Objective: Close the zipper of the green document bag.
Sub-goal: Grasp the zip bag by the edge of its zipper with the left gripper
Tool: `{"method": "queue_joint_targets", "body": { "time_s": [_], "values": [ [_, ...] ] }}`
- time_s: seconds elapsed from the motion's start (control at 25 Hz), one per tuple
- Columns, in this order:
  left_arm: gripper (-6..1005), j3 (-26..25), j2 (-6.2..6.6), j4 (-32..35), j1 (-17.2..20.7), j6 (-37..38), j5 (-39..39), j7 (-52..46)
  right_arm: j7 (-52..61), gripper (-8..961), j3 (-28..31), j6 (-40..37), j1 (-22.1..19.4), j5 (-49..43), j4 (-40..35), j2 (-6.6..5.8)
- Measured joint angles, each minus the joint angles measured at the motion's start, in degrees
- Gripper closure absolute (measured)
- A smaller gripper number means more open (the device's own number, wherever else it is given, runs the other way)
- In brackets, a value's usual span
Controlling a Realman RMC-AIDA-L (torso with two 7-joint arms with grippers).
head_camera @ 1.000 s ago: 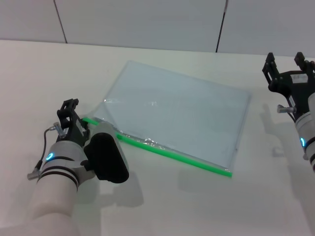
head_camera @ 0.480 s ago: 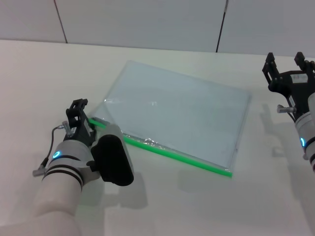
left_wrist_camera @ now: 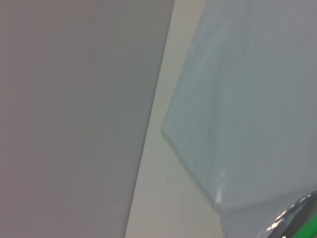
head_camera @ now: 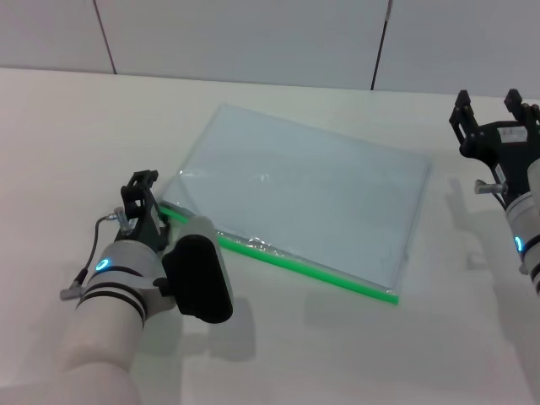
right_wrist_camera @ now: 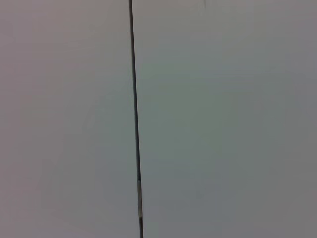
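Left hand (head_camera: 143,198): sitting at the near-left corner of the green document bag (head_camera: 308,198), right at the left end of the zipper (head_camera: 287,263); fingers visible in the head view, but grip width impossible to tell, and contact with the green strip not confirmable.
Right hand (head_camera: 491,114): hanging parked well apart from the bag at the far right of the tabletop (head_camera: 67,126), pointing level toward the wall, fingers spread wide with nothing between them.
Tabletop: carrying the bag alone, pale and plain, with a panelled wall (right_wrist_camera: 223,119) behind.
Green document bag: lying flat near the middle of the tabletop, turned at a slant, translucent and pale; filling much of the left wrist view (left_wrist_camera: 247,109) with one corner showing.
Zipper: running along the bag's near long edge from the left hand down to the right corner; slightly puckered just past the left hand; a sliver of green peeking in at the corner of the left wrist view (left_wrist_camera: 308,229).
Slider: not clearly showing; probably lying under or just by the left hand, judging by where that hand is placed.
Step in hand: reaching for and settling on the slider end, by the look of it; pull along the edge not yet begun.
Next move: calling for a firm pinch on the slider, then dragging it along the green strip toward the right corner, keeping the bag from sliding or bunching, possibly needing the right hand to pin it.
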Motion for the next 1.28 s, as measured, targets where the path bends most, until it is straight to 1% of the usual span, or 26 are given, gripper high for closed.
{"method": "queue_joint_targets", "body": {
  "time_s": [0.88, 1.28],
  "values": [
    [418, 0.0, 0.0, 0.0, -0.5, 2.8, 2.4, 4.5, 0.0, 260, -0.4, 0.0, 0.2, 0.0, 0.1, 0.0],
    [417, 0.0, 0.0, 0.1, -0.4, 3.3, 3.8, 5.0, 0.0, 261, -0.4, 0.0, 0.2, 0.0, 0.1, 0.0]
  ]
}}
